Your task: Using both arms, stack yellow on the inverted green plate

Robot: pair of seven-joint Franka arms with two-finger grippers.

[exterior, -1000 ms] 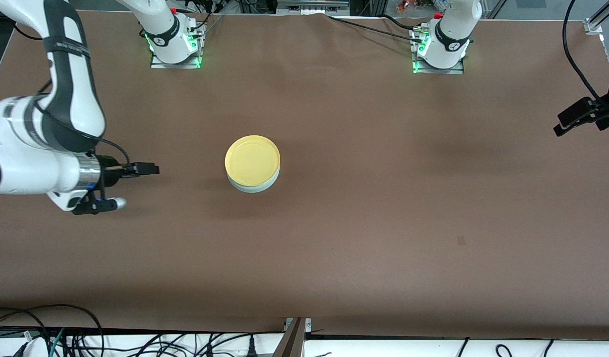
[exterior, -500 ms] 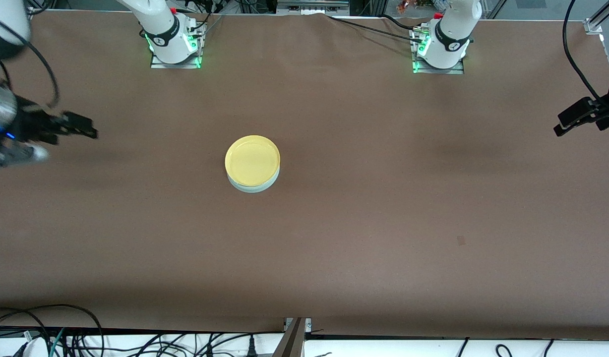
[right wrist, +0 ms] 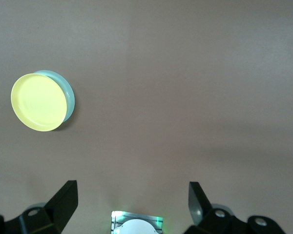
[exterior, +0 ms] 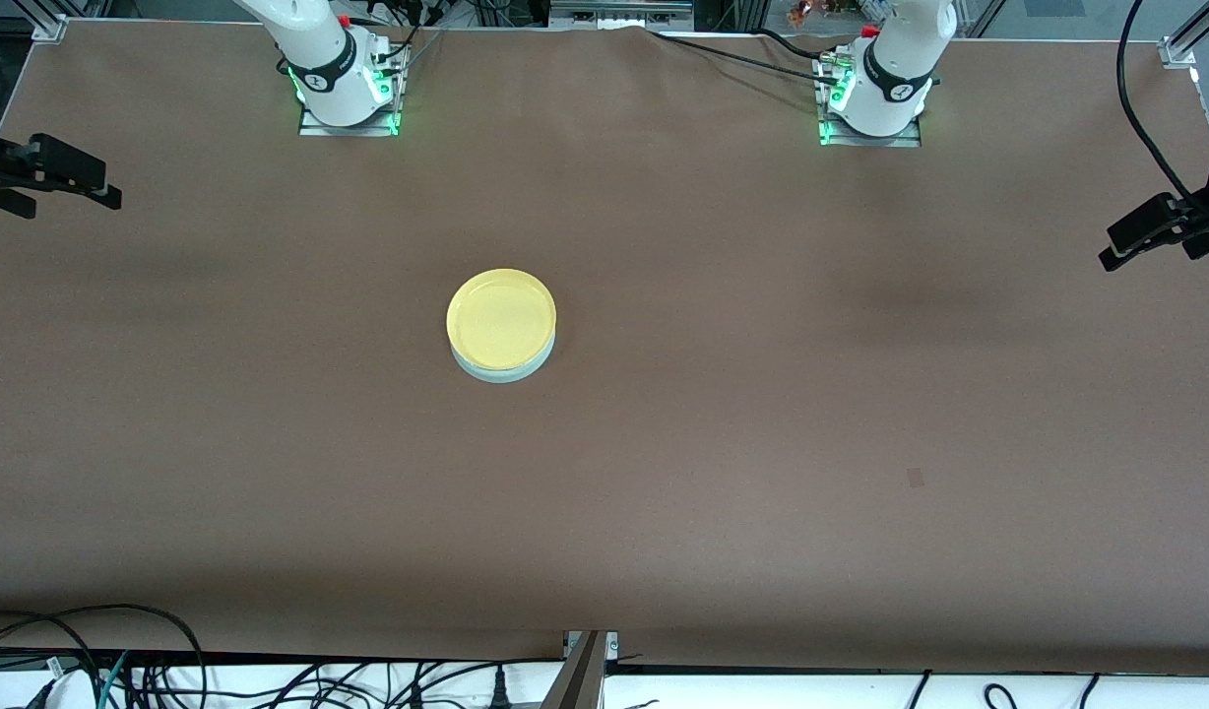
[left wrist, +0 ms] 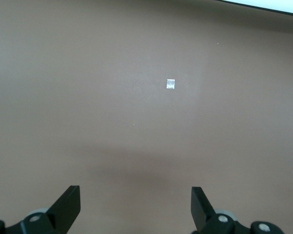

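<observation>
Yellow (exterior: 501,317) atop green plate (exterior: 506,372), well apart from 2 spread-fingered grippers: right gripper (exterior: 58,177), left gripper (exterior: 1146,231).

Green plate (exterior: 506,372) mostly hidden under yellow (exterior: 501,319)

the front view looks down from high across the table (exterior: 723,414), facing both arm bases along its top edge and taking in nearly the whole brown surface. the left wrist view looks down between its own hand (left wrist: 136,202) at bare table with a small pale mark (left wrist: 170,84). the right wrist view looks down from well above between its hand (right wrist: 132,197), over the right arm's base (right wrist: 136,225). it shares with the front view the yellow plate (right wrist: 39,101) on the green plate (right wrist: 67,97).
</observation>
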